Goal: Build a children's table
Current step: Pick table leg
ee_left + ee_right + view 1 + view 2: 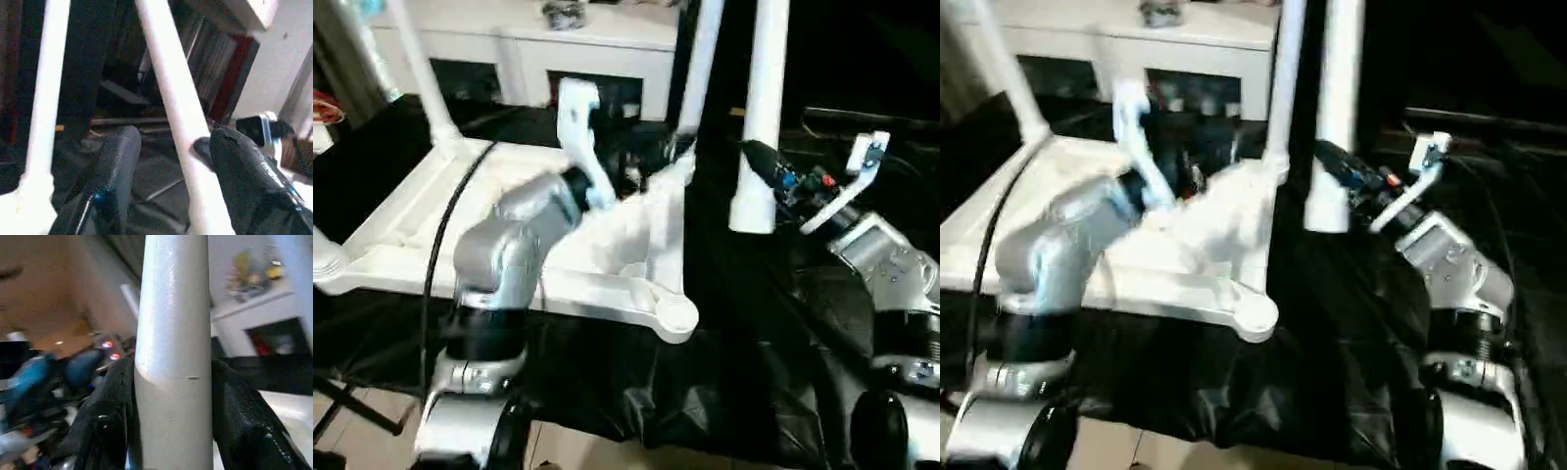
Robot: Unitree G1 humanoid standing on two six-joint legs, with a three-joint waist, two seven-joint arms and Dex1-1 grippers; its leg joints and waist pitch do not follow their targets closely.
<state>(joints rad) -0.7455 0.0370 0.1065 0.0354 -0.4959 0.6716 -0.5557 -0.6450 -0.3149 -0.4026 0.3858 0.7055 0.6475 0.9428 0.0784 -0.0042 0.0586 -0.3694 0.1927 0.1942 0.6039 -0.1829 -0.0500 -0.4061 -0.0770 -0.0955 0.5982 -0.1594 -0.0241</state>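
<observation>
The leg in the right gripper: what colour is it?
White leg; clearest in the right wrist view.

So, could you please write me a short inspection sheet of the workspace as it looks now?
Surface: black cloth under the work.
Job's things: tabletop lies underside up; legs stand in far sockets; near corner socket is empty; a loose leg is held upright.
Clutter: nothing seen.
Grippers: right tool is shut on the loose leg; left tool is half open and empty.
Cables: black cable crosses the tabletop.
Surroundings: white cabinet behind.
</observation>
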